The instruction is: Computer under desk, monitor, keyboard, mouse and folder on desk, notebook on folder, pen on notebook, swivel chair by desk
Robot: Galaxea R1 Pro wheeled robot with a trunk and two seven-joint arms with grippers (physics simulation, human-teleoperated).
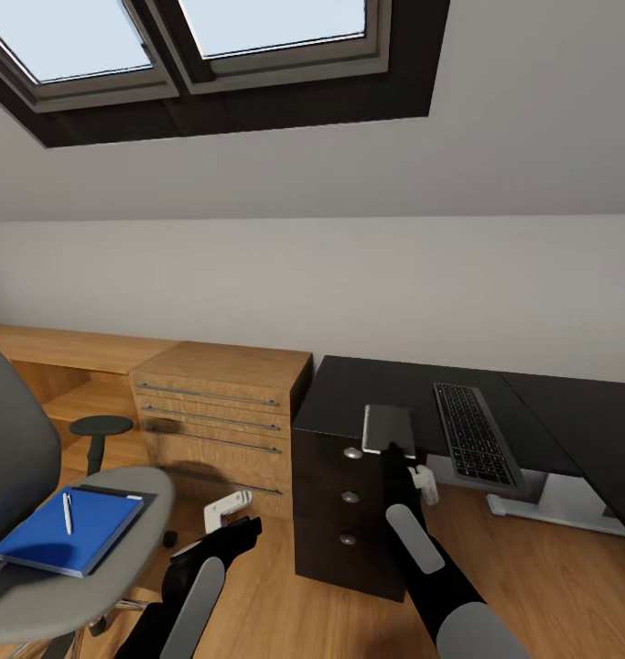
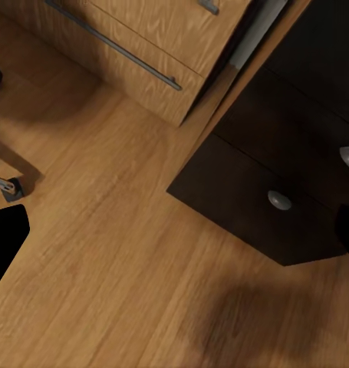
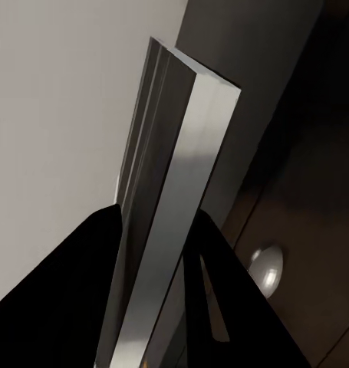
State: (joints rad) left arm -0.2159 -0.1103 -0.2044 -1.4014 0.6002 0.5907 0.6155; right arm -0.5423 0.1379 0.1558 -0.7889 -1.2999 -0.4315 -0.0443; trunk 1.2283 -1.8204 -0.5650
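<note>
The desk [image 1: 376, 389] stands under the sloped ceiling, its black top running off to the right, with the drawer unit [image 1: 344, 499] below its near end and a light-wood chest [image 1: 222, 407] just beside that. The swivel chair [image 1: 37, 513] sits well apart from the desk, carrying the folder [image 1: 70, 531] on its seat with the pen [image 1: 68, 513] lying on top of it. The keyboard [image 1: 475, 432] lies on the desk, its near end hanging over the front edge. The right gripper [image 1: 396, 450] is clamped on the notebook [image 1: 389, 428], holding it flat at the desk's front edge, about level with the desk top; in the right wrist view the two fingers [image 3: 105, 291] pinch the thin slab [image 3: 170, 192]. The left gripper [image 1: 228, 509] hangs low over the floor, and whether it is open I cannot tell. The notebook must end up on the folder, which is not yet on the desk. Held by one edge, it could swing or slip out, and set down near the corner it might tip off the edge.
</note>
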